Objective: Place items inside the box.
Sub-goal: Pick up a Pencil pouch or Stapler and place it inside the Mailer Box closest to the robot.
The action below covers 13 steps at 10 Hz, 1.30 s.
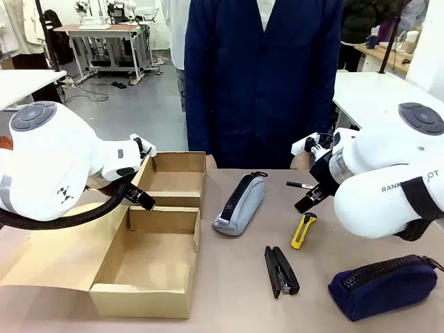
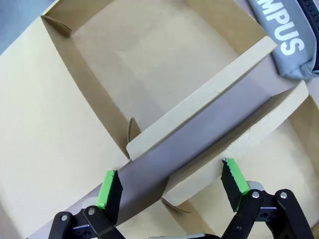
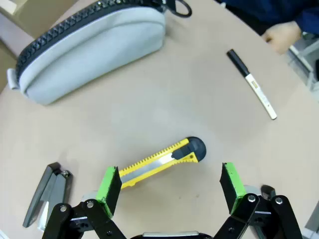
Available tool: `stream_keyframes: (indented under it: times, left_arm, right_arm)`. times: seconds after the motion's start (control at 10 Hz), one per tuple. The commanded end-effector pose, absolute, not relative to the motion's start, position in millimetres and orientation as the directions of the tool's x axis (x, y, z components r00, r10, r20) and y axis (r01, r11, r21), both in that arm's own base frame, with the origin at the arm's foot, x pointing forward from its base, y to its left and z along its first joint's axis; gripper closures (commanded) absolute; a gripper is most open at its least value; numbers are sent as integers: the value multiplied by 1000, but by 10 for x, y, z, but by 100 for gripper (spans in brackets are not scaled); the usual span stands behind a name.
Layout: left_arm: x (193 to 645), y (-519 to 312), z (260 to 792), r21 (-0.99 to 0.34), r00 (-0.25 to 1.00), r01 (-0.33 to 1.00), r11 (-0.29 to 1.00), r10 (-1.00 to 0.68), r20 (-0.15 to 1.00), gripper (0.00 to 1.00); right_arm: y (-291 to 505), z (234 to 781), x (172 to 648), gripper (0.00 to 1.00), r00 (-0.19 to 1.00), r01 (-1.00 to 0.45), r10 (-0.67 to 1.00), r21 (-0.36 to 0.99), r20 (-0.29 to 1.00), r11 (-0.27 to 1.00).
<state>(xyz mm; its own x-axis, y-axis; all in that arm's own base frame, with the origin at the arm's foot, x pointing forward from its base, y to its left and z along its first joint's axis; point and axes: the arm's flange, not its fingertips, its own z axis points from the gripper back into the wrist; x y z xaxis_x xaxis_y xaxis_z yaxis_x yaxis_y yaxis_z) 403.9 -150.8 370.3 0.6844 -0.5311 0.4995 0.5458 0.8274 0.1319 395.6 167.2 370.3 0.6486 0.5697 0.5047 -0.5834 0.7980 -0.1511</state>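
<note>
You have two open brown cardboard boxes (image 1: 142, 302). To the right of the boxes, you can count two zip pencil cases: one grey fabric pencil case (image 1: 239, 205) and one navy fabric pencil case (image 1: 381, 284). You also have one black metal stapler (image 1: 281, 270), one yellow plastic utility knife (image 1: 303, 230) and one black-capped marker pen (image 1: 302, 185).

The grey fabric zip pencil case (image 2: 291, 45) runs off the left wrist view's top right corner — its white lettering is cut to "MPUS". In the front view, the right arm (image 1: 378, 187) hides one end of the slim black marker pen (image 1: 300, 185).
</note>
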Motion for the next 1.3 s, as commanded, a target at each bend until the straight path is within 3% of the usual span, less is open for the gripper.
stream_keyframes:
  times: [0.0, 1.2]
  left_arm:
    - [4039, -1508, 3703, 132, 684, 546, 827, -531, 500, 0]
    - [4039, -1508, 3703, 132, 684, 546, 827, -531, 500, 0]
  right_arm:
    - [1672, 3703, 3955, 0, 648, -583, 570, -151, 505, 798]
    - [1672, 3703, 3955, 0, 648, -583, 570, -151, 505, 798]
